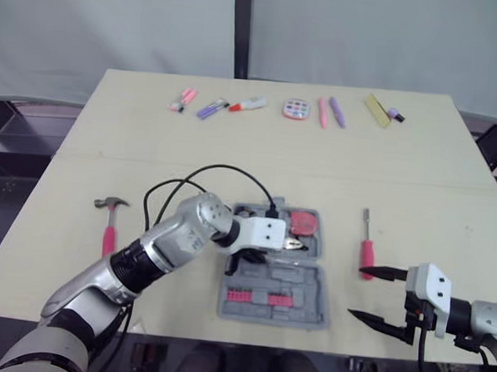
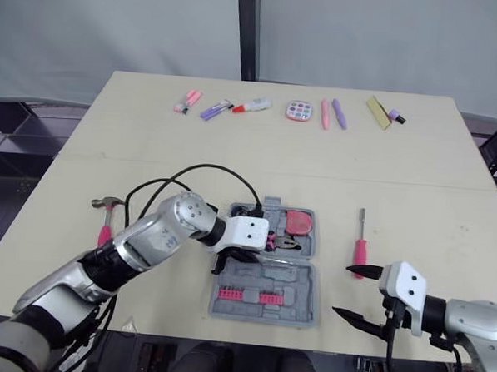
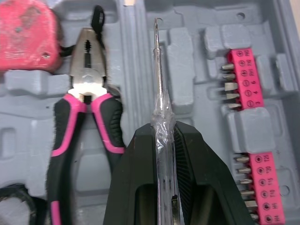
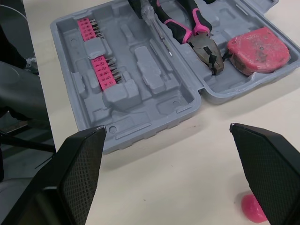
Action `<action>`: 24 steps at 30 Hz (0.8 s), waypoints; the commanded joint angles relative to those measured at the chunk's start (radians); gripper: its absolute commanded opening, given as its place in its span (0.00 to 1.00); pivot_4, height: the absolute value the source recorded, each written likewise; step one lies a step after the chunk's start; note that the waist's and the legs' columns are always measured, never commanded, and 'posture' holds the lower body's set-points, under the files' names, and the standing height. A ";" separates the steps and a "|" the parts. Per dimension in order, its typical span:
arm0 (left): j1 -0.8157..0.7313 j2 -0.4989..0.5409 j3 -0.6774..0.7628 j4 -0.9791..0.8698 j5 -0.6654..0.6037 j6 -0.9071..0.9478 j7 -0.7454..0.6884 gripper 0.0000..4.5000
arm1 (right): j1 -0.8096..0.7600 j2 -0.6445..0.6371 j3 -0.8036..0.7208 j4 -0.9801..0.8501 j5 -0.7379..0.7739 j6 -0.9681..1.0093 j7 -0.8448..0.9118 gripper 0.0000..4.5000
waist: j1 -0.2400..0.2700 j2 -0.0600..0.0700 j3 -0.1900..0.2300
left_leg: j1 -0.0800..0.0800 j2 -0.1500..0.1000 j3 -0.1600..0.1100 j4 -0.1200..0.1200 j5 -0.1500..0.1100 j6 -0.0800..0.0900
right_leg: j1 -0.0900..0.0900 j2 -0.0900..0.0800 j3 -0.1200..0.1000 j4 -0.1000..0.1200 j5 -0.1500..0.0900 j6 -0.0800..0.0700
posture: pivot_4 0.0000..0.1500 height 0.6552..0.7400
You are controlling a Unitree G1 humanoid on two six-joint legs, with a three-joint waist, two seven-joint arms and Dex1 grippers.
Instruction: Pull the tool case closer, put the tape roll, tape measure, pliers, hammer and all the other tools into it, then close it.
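Left claw [image 3: 165,130] clenched on my clear-handled screwdriver [image 3: 158,89] over the open tool case [image 1: 313,302], pliers [image 3: 86,96] and tape measure [image 3: 26,33] already in it, my right claw [image 1: 357,292] spread wide above the table [image 1: 234,144] near a pink screwdriver [image 1: 366,257], hammer [image 1: 109,227] on the table left of the case

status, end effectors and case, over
Left end effector shut on clear screwdriver over open case. Right end effector open, empty. Pliers, tape measure in; hammer, pink screwdriver on table. Nothing in the way.
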State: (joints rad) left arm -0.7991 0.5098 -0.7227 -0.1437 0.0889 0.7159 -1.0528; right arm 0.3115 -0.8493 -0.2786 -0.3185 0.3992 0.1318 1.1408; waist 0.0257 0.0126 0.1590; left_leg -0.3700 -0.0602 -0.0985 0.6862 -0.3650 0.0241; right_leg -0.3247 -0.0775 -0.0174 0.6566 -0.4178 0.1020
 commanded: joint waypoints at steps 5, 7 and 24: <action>0.034 -0.009 -0.007 -0.040 0.051 -0.014 0.025 0.01 | 0.004 -0.006 -0.026 -0.021 0.008 -0.010 -0.006 1.00 | 0.000 0.000 0.000 | 0.000 0.000 0.000 0.000 0.000 0.000 | 0.000 0.000 0.000 0.000 0.000 0.000 | 1.00 0.69; 0.038 -0.026 -0.003 -0.029 0.069 -0.013 0.050 0.01 | 0.001 -0.007 -0.026 -0.017 0.008 -0.011 -0.005 1.00 | 0.001 0.000 0.000 | 0.000 0.000 0.000 0.000 0.000 0.000 | 0.000 0.000 0.000 0.000 0.000 0.000 | 1.00 0.69; 0.061 -0.066 -0.009 -0.036 0.083 0.097 0.061 0.01 | -0.011 -0.008 -0.031 -0.010 0.004 -0.003 -0.011 1.00 | 0.001 0.000 0.000 | 0.000 0.000 0.000 0.001 0.000 0.000 | 0.000 0.000 0.000 0.001 0.000 0.000 | 1.00 0.69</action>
State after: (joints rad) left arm -0.7370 0.4460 -0.7309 -0.1487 0.1612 0.8077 -0.9965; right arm 0.2960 -0.8498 -0.2803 -0.3123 0.3963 0.1325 1.1352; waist 0.0266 0.0126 0.1590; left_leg -0.3700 -0.0606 -0.0989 0.6872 -0.3651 0.0243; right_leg -0.3247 -0.0777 -0.0172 0.6576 -0.4178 0.1020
